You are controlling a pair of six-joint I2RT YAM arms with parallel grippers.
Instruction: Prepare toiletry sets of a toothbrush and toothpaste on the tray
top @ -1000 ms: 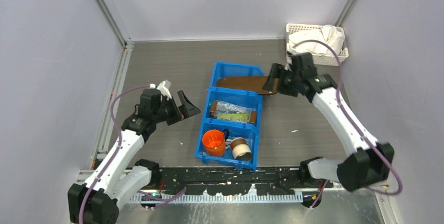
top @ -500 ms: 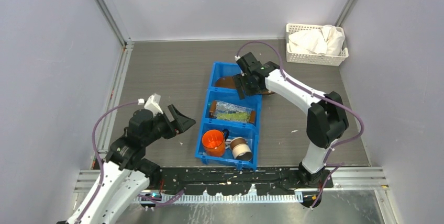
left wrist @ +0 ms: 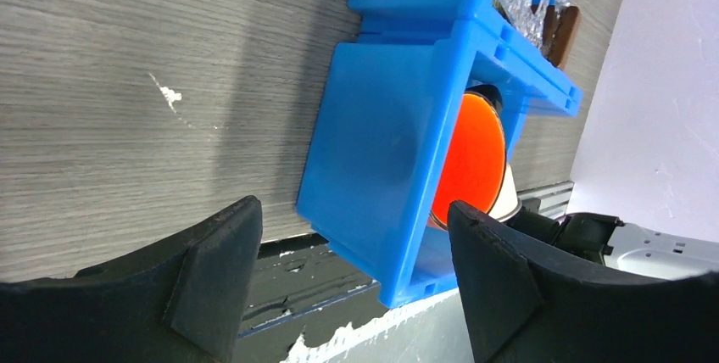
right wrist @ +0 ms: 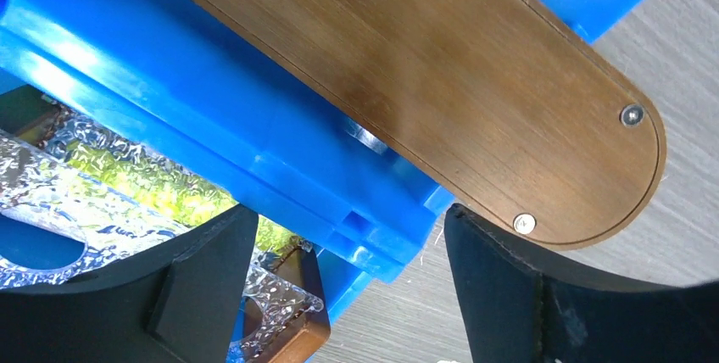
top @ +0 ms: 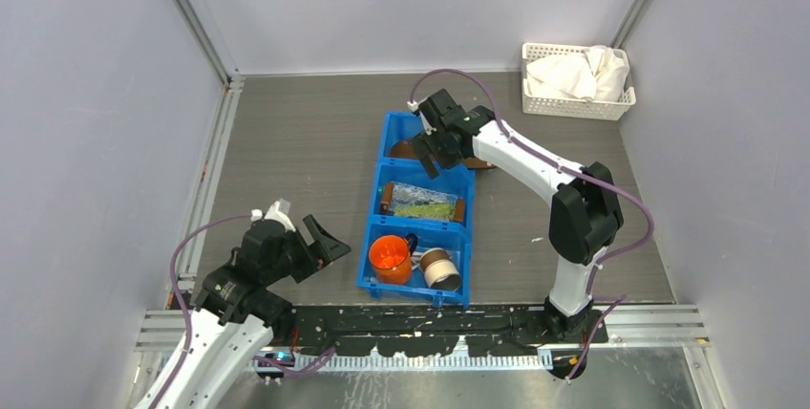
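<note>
The right hand gapes empty over the tray; left hand spread, empty, beside blue bin.

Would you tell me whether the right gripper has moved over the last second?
Yes: the right gripper swung left, away from the white basket, to above the blue bin's far compartment.

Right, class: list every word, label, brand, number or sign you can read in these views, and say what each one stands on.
No text can be read in any view.
tray: bare brown wood, no writing.
blue bin: plain plastic, no label showing.
crinkled clear wrapping in the middle compartment: any print is too blurred to read.
orange cup: no marking visible.
</note>
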